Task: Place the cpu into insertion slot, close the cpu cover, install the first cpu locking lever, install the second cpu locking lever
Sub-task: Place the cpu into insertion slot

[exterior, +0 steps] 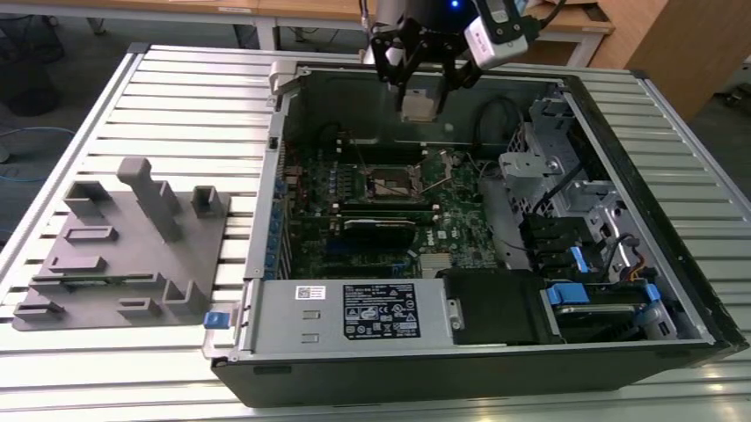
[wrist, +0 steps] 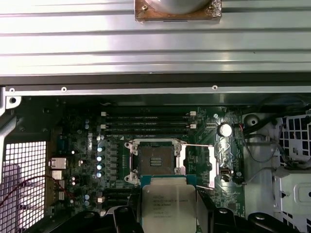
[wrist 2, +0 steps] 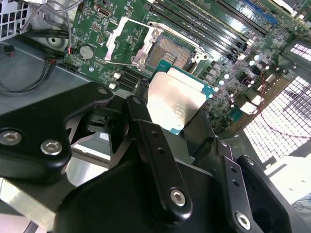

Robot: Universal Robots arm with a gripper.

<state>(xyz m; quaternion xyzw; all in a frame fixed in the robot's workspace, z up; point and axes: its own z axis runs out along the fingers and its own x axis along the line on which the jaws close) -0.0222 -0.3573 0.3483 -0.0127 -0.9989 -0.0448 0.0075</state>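
The gripper [wrist 2: 177, 122] had its jaws closed on the cpu [wrist 2: 175, 101], pinching it by two opposite edges with the silver top facing the wrist cameras. The insertion slot [wrist: 156, 160] lay bare beyond the jaws, well apart from the chip, with the cpu cover [wrist 2: 122, 40] swung up just beside it. The risk, I judged, was a tilted or rotated chip: set down out of line, it could bend the socket contacts or catch the raised cover.
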